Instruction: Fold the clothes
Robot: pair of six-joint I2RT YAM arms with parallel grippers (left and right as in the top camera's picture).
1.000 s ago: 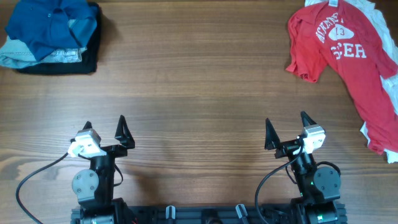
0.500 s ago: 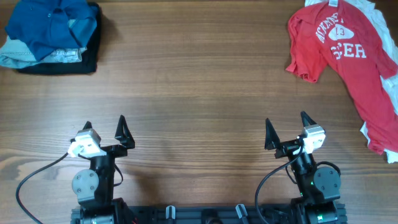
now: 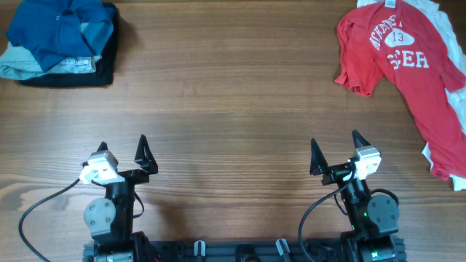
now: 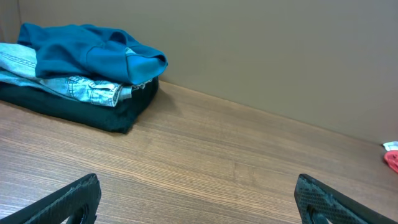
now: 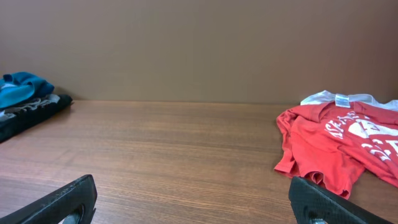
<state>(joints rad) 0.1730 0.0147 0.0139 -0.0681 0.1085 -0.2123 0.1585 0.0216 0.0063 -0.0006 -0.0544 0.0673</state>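
I'm seeing left gripper (image 3: 122, 145) and right gripper (image 3: 334, 142) sitting wide open, gripping nothing, at the bottom of the frame, with the red shirt (image 3: 408, 65) lying spread at upper right over a white garment (image 3: 441, 173), so I'm risking pinching both layers together when reaching.

Wood-grain table (image 3: 233, 109), plain brown wall (image 5: 199, 43) behind its far edge
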